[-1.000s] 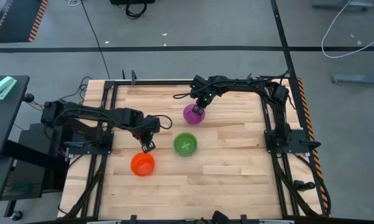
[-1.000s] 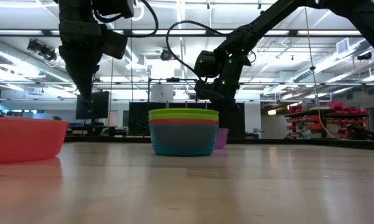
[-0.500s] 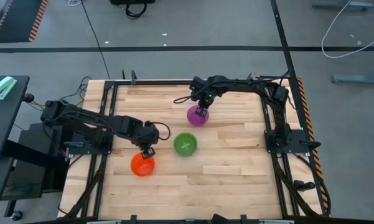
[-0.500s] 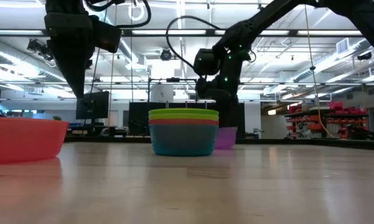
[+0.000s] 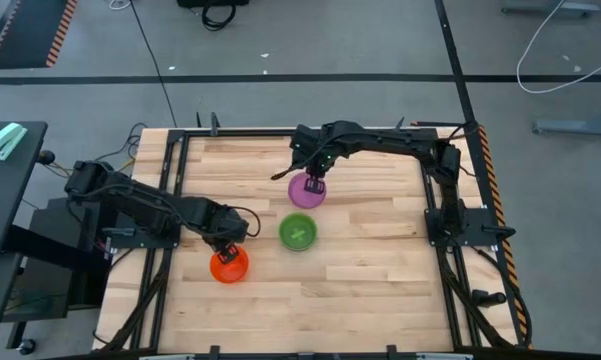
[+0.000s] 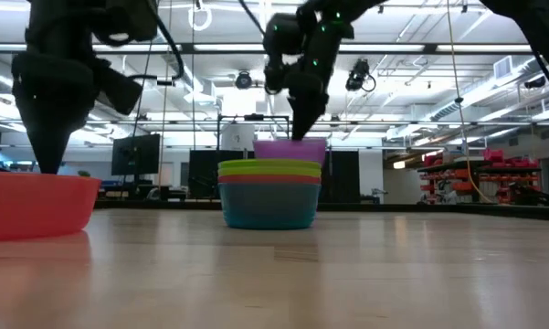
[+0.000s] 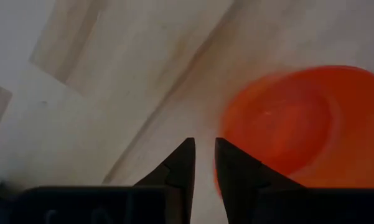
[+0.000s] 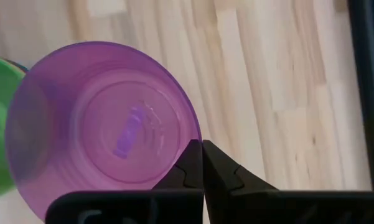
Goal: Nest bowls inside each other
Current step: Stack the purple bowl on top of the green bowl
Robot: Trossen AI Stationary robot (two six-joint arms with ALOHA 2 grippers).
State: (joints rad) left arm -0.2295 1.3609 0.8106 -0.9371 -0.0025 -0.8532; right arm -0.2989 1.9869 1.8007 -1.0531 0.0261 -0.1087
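Overhead, the right gripper (image 5: 315,184) pinches the rim of the round purple plastic bowl (image 5: 305,189) just behind the green-topped stack of nested plastic bowls (image 5: 298,231); only the low view shows that bowl lifted off the wooden table (image 5: 380,260). Left of the stack, the left gripper (image 5: 227,246), fingers slightly parted, sits at the rim of the round orange-red plastic bowl (image 5: 228,266), contact unclear.

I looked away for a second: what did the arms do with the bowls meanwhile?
The right gripper, shut on the small purple plastic bowl, lifted it off the table, its rim higher than the green-topped stack. The left gripper dropped to the orange bowl's rim. The stack stayed.
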